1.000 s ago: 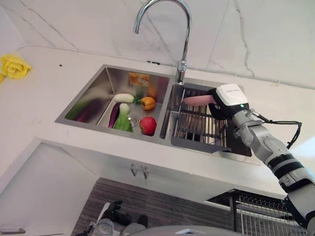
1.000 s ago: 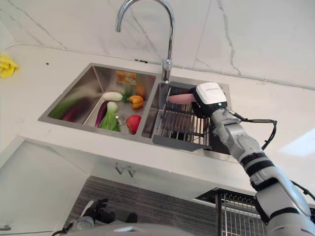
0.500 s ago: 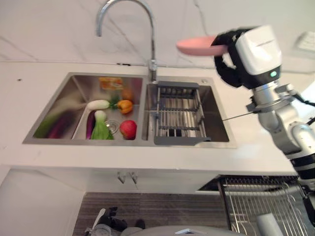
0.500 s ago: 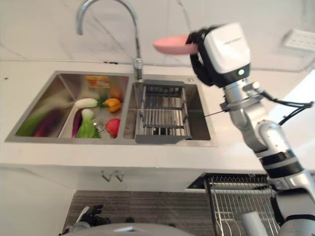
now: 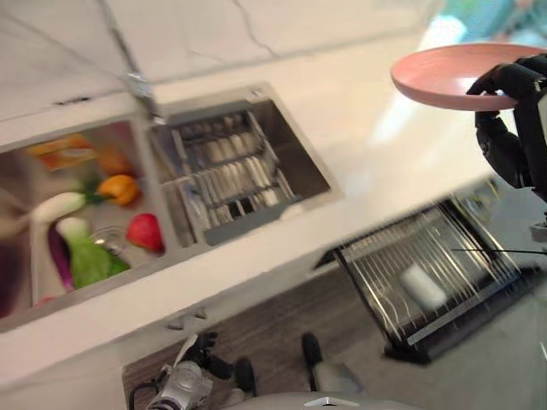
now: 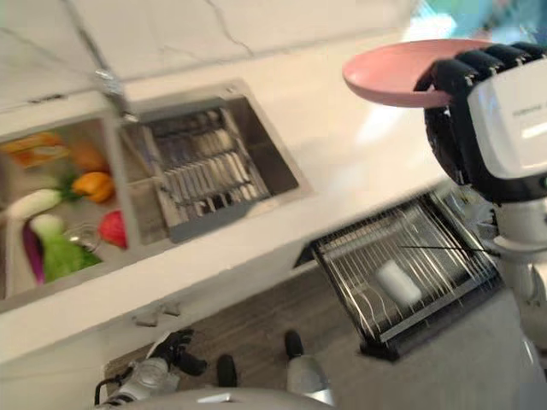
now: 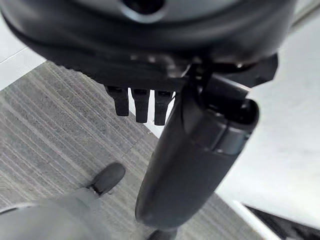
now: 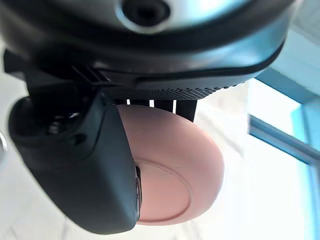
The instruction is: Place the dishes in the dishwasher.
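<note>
Upper right: your right hand pinches the round pink plate (rim only); tilting risks dropping it short of the wire dishwasher rack.

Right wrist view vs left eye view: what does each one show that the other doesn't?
Right wrist view alone: the plate's underside with its foot ring, the thumb pressed against it. Left eye view alone: the sink with a drying rack, vegetables in the other basin, and the pulled-out dishwasher rack below the counter. Both: the right hand gripping the pink plate.
</note>
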### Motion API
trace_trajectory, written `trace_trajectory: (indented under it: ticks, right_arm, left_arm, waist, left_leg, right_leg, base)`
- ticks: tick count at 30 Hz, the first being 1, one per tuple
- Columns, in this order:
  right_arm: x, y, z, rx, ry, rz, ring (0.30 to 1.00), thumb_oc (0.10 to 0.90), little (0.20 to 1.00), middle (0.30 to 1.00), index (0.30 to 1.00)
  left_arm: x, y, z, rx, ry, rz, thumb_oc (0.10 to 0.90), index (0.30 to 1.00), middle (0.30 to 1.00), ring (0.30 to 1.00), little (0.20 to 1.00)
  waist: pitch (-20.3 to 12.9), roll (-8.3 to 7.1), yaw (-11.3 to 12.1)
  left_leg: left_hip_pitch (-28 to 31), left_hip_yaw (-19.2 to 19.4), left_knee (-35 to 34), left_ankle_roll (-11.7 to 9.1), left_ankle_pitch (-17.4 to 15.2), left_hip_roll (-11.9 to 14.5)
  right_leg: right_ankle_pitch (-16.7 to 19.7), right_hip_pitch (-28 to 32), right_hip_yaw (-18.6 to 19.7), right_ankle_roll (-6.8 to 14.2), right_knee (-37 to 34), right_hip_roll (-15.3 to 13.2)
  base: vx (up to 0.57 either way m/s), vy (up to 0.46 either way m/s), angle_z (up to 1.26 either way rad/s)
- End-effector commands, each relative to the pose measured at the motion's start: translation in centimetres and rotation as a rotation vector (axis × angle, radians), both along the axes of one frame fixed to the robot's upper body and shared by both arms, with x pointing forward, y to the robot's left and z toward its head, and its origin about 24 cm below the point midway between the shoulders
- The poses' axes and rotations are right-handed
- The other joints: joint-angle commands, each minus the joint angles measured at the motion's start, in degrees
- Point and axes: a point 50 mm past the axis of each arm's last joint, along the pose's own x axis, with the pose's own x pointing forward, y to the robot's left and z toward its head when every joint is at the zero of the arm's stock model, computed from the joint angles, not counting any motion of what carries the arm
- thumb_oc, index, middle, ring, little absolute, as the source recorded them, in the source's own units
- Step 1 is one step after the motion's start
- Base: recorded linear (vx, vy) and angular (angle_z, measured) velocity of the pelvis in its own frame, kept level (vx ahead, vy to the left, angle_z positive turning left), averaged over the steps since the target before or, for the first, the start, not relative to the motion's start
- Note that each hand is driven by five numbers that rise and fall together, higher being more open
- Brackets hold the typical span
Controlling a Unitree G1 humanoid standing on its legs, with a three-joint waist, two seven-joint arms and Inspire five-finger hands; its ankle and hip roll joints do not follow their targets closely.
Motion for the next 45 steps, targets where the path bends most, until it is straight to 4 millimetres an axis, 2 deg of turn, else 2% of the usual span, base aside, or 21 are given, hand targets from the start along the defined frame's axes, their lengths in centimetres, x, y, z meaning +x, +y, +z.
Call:
trace_trajectory:
  ticks: [1,4,5,7,10,12,13,15,16,17,20,23,24,29,34,38,40,42,43,44,45]
  right_arm:
    - [-0.8,-1.3,3.0,0.085,-0.346,-0.073,0.300,0.400,0.300,0.300,0.300]
    - [-0.6,-1.8,0.9,0.146,-0.301,-0.121,0.300,0.400,0.300,0.300,0.300]
    - [-0.3,-2.2,-0.1,0.177,-0.271,-0.148,0.300,0.400,0.300,0.300,0.300]
    - [0.0,-2.5,-2.0,0.213,-0.192,-0.179,0.300,0.400,0.300,0.300,0.300]
    - [0.0,-2.5,-4.7,0.264,-0.074,-0.202,0.300,0.400,0.300,0.300,0.300]
    - [0.1,-1.7,-5.9,0.287,-0.004,-0.166,0.300,0.400,0.300,0.300,0.300]
    - [0.5,-0.5,-7.3,0.289,0.091,-0.108,0.300,0.400,0.300,0.300,0.300]
    - [1.0,0.2,-8.1,0.314,0.138,-0.075,0.300,0.400,0.300,0.300,0.300]
    - [1.7,1.1,-10.1,0.321,0.257,-0.036,0.300,0.400,0.300,0.300,0.300]
    - [1.8,1.1,-10.1,0.321,0.258,-0.034,0.300,0.400,0.300,0.300,0.300]
    - [2.6,1.8,-12.5,0.303,0.413,-0.005,0.300,0.400,0.300,0.300,0.300]
    - [3.6,2.6,-13.3,0.279,0.481,0.034,0.300,0.400,0.300,0.300,0.300]
    - [4.1,2.7,-13.7,0.275,0.511,0.038,0.300,0.400,0.300,0.300,0.300]
    - [4.9,2.5,-15.2,0.280,0.587,0.029,0.300,0.400,0.300,0.300,0.300]
    - [6.6,0.1,-18.6,0.297,0.726,-0.111,0.300,0.400,0.300,0.300,0.300]
    - [8.0,-1.1,-18.9,0.273,0.692,-0.209,0.300,0.400,0.300,0.300,0.300]
    - [9.0,-1.8,-18.5,0.230,0.653,-0.277,0.300,0.400,0.300,0.300,0.300]
    - [9.1,-1.8,-18.4,0.229,0.651,-0.276,0.300,0.400,0.300,0.300,0.300]
    - [10.3,-2.7,-17.4,0.172,0.631,-0.328,0.300,0.400,0.300,0.300,0.300]
    - [10.4,-2.6,-17.3,0.170,0.629,-0.326,0.300,0.400,0.300,0.300,0.300]
    - [10.9,-2.8,-17.3,0.155,0.654,-0.340,0.514,0.543,0.514,0.514,0.514]
  left_arm:
    - [0.5,3.4,0.9,0.118,-0.014,0.052,0.800,0.900,0.900,0.900,0.900]
    - [0.0,4.6,1.1,0.123,-0.017,0.160,0.800,0.900,0.900,0.900,0.900]
    - [-0.3,4.4,0.9,0.107,-0.011,0.186,0.800,0.900,0.900,0.900,0.900]
    - [-0.6,3.9,0.7,0.077,-0.005,0.190,0.800,0.900,0.900,0.900,0.900]
    - [-0.1,2.7,0.5,0.038,-0.006,0.160,0.800,0.900,0.900,0.900,0.900]
    - [0.2,2.0,0.4,0.018,-0.006,0.144,0.800,0.900,0.900,0.900,0.900]
    - [-0.1,1.6,0.2,0.011,0.006,0.127,0.800,0.900,0.900,0.900,0.900]
    - [-0.5,1.4,0.0,0.007,0.020,0.131,0.800,0.900,0.900,0.900,0.900]
    - [-0.5,1.1,-0.1,-0.006,0.022,0.137,0.800,0.900,0.900,0.900,0.900]
    - [-0.5,1.1,-0.1,-0.006,0.023,0.139,0.800,0.900,0.900,0.900,0.900]
    - [-0.6,0.3,-0.3,-0.031,0.025,0.149,0.800,0.900,0.900,0.900,0.900]
    - [-0.6,-0.7,-0.5,-0.057,0.029,0.134,0.800,0.900,0.900,0.900,0.900]
    - [-0.6,-1.3,-0.6,-0.071,0.029,0.108,0.800,0.900,0.900,0.900,0.900]
    - [-1.1,-1.9,-0.9,-0.095,0.050,0.084,0.800,0.900,0.900,0.900,0.900]
    - [-3.4,-2.2,-1.6,-0.117,0.122,0.047,0.800,0.900,0.900,0.900,0.900]
    - [-4.2,-1.8,-1.7,-0.108,0.147,0.058,0.800,0.900,0.900,0.900,0.900]
    - [-4.6,-1.5,-1.7,-0.103,0.153,0.057,0.800,0.900,0.900,0.900,0.900]
    - [-4.6,-1.5,-1.7,-0.104,0.152,0.059,0.800,0.900,0.900,0.900,0.900]
    - [-4.7,-1.8,-1.7,-0.110,0.148,0.017,0.800,0.900,0.900,0.900,0.900]
    - [-4.6,-1.8,-1.7,-0.112,0.147,0.019,0.800,0.900,0.900,0.900,0.900]
    - [-4.5,-1.9,-1.7,-0.118,0.144,0.009,0.800,0.900,0.900,0.900,0.900]
  waist:
    - [-1.6,-2.62,3.5]
    - [-1.8,-3.54,4.7]
    - [-2.1,-3.64,5.6]
    - [-2.4,-4.24,6.5]
    - [-2.8,-4.36,6.4]
    - [-3.5,-4.15,6.8]
    - [-4.7,-4.85,8.4]
    - [-5.0,-4.99,9.4]
    - [-5.6,-4.78,10.4]
    - [-5.6,-4.77,10.3]
    - [-6.4,-3.42,10.8]
    - [-6.5,-2.22,11.2]
    - [-6.6,-1.47,11.4]
    - [-7.1,-0.39,12.3]
    - [-7.7,1.51,14.5]
    - [-6.9,2.95,15.2]
    - [-5.5,4.87,16.5]
    - [-5.6,4.91,16.4]
    - [-4.0,7.34,17.3]
    - [-3.9,7.44,17.1]
    - [-3.2,8.90,17.4]
  left_leg:
    - [0.3,2.9,0.4,0.9,-4.7,3.1]
    - [0.3,8.8,0.4,-0.2,-4.1,6.4]
    - [0.8,10.0,0.3,-0.6,-5.0,7.5]
    - [1.0,11.9,0.4,-0.8,-4.9,8.1]
    - [0.4,12.0,0.5,0.0,-4.6,7.5]
    - [0.0,11.9,0.7,0.6,-4.4,6.8]
    - [-0.2,12.5,0.8,0.6,-4.4,5.7]
    - [0.3,13.4,0.8,0.3,-4.2,5.8]
    - [0.4,13.8,1.2,0.0,-4.0,6.0]
    - [0.5,13.8,1.2,0.0,-4.0,6.0]
    - [1.2,13.2,0.9,-0.4,-3.6,6.0]
    - [1.4,12.1,0.9,-1.2,-2.5,6.6]
    - [1.0,10.9,0.8,-1.7,-1.7,7.0]
    - [-0.1,8.6,0.7,-3.2,-0.1,7.8]
    - [-1.4,5.5,0.4,-4.6,1.3,7.9]
    - [-2.3,4.5,0.2,-4.9,1.7,7.6]
    - [-4.1,3.8,0.2,-5.1,2.3,7.1]
    - [-4.2,3.7,0.2,-5.1,2.4,7.1]
    - [-6.0,3.1,0.2,-5.3,3.1,6.6]
    - [-6.1,3.1,0.2,-5.3,3.1,6.7]
    - [-6.8,2.8,0.2,-5.4,3.4,6.3]
  right_leg:
    - [5.4,-2.8,-8.1,4.3,2.1,-3.8]
    - [4.8,-1.7,-21.7,3.1,1.7,-5.9]
    - [4.3,-0.7,-25.3,3.9,1.5,-6.8]
    - [4.8,1.0,-28.4,4.0,2.7,-8.0]
    - [3.3,2.7,-23.1,3.5,6.9,-7.8]
    - [-0.4,4.2,-18.9,3.0,9.3,-6.3]
    - [-2.4,7.6,-19.3,2.9,8.0,-5.3]
    - [-1.1,7.8,-20.9,3.4,6.9,-5.9]
    - [-0.7,9.3,-22.1,3.3,3.9,-5.8]
    - [-0.5,9.5,-22.2,3.3,3.6,-5.8]
    - [-3.0,10.8,-22.4,2.2,2.3,-4.4]
    - [-5.0,11.9,-23.8,1.2,2.2,-3.5]
    - [-5.8,12.6,-24.8,0.5,1.8,-2.9]
    - [-6.6,14.6,-27.4,-0.7,-0.6,-1.5]
    - [-6.5,17.1,-31.1,-1.6,-4.7,-0.3]
    - [-6.7,16.8,-32.1,-1.6,-4.9,-0.5]
    - [-6.7,15.7,-32.6,-1.7,-4.9,-0.9]
    - [-6.6,15.6,-32.6,-1.8,-4.9,-0.9]
    - [-6.4,14.2,-33.0,-1.8,-4.9,-1.5]
    - [-6.4,14.1,-33.1,-1.8,-4.9,-1.4]
    - [-6.3,13.6,-33.3,-1.9,-4.9,-1.8]
  base:
    - [-0.16,0.006,-0.94]
    - [-0.12,-0.024,-1.76]
    - [-0.10,-0.029,-2.11]
    - [-0.10,-0.030,-1.29]
    - [-0.10,0.002,-0.62]
    - [-0.08,-0.004,0.19]
    - [-0.05,-0.043,-0.03]
    - [-0.05,-0.173,-0.31]
    - [-0.04,-0.198,-0.43]
    - [0.02,-0.136,-0.32]
    - [0.05,-0.098,0.05]
    - [0.01,-0.156,0.26]
    - [0.00,-0.138,0.32]
    - [0.02,-0.125,0.48]
    - [0.04,-0.096,0.46]
    - [0.00,-0.043,0.36]
    - [-0.09,-0.014,0.13]
    - [-0.08,0.007,0.09]
    - [-0.11,0.021,0.12]
    - [-0.17,0.050,0.16]
    - [-0.06,0.029,0.10]
